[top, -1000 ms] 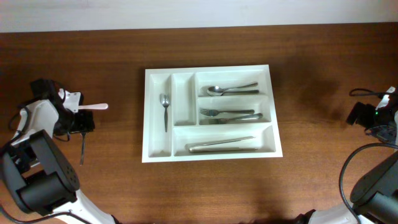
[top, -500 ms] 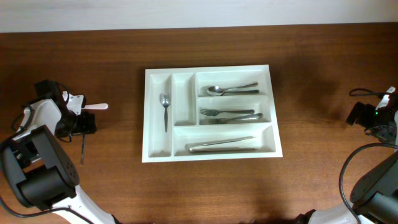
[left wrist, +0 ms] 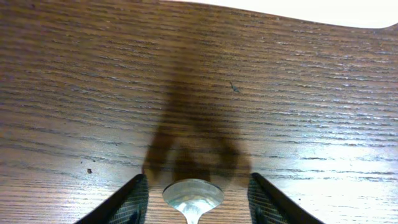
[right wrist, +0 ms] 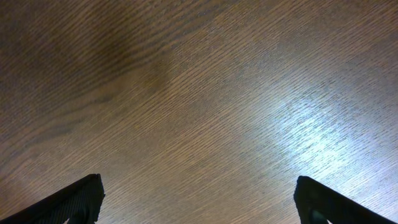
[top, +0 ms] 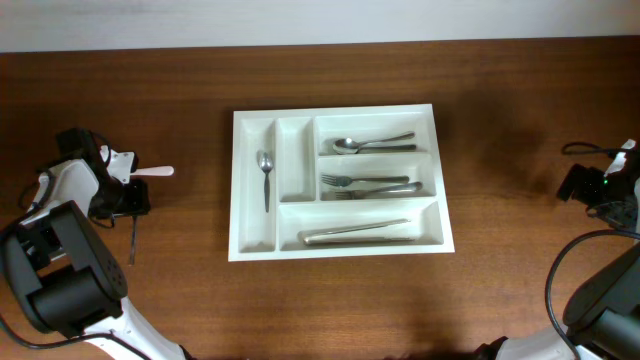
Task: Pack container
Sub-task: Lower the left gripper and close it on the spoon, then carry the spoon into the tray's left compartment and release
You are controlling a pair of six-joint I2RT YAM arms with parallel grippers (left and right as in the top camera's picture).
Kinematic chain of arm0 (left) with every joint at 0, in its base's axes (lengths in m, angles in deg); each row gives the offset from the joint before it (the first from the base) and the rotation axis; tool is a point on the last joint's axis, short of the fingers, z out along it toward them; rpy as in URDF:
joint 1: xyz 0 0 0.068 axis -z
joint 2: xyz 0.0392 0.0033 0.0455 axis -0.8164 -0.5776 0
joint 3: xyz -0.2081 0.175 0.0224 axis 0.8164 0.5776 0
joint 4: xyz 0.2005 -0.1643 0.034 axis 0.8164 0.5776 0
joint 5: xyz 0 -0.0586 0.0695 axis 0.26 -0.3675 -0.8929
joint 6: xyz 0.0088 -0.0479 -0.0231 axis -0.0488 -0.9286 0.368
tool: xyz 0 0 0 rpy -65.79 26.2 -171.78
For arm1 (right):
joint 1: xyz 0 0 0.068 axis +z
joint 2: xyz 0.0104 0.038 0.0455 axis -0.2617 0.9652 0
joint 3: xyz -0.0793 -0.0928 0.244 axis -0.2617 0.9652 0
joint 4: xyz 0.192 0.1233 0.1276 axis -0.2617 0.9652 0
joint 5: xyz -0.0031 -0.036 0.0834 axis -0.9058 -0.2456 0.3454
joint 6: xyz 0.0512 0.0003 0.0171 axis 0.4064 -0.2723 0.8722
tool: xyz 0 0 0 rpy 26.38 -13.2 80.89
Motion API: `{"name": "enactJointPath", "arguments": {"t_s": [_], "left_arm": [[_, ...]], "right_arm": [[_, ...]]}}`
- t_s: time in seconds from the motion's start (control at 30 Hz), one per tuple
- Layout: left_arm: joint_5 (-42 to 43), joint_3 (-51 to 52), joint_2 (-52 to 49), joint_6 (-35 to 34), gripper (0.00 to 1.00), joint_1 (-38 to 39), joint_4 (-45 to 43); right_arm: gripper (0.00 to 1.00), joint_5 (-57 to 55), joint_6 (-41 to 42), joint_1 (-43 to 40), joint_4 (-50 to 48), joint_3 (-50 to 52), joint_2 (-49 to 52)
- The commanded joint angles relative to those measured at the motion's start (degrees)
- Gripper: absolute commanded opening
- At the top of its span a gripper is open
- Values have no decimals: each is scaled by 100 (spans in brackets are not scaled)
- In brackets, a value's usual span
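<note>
White tray sits in the middle of the table, cutlery already sorted by type across its slots. Left wrist: left gripper straddles the bowl of a loose spoon, fingers partly apart with gaps on both sides, not gripping, likely lined up to pick it. Right wrist: right gripper spread wide over table, holding nothing, parked out of the way

No readable txt, labels, brand marks, nos. or signs in any view.
</note>
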Motion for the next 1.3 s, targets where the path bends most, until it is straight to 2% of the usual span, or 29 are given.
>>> {"name": "enactJointPath", "arguments": {"t_s": [0.0,0.23,0.4,0.87,1.27], "left_arm": [[-22,-72,-59,48,45,-9,-42],[-22,-72,-59,48,43,-9,-42],[-22,-72,-59,48,29,-9,-37],[-17,-164,-50,-42,29,-2,17],[-15,-1250,-50,-39,28,299,758]], "right_arm": [[99,28,46,-7,0,-13,-85],[99,28,46,-7,0,-13,-85],[99,28,46,-7,0,-13,-85],[99,28,46,-7,0,-13,-85],[99,28,46,-7,-2,-13,-85]]}}
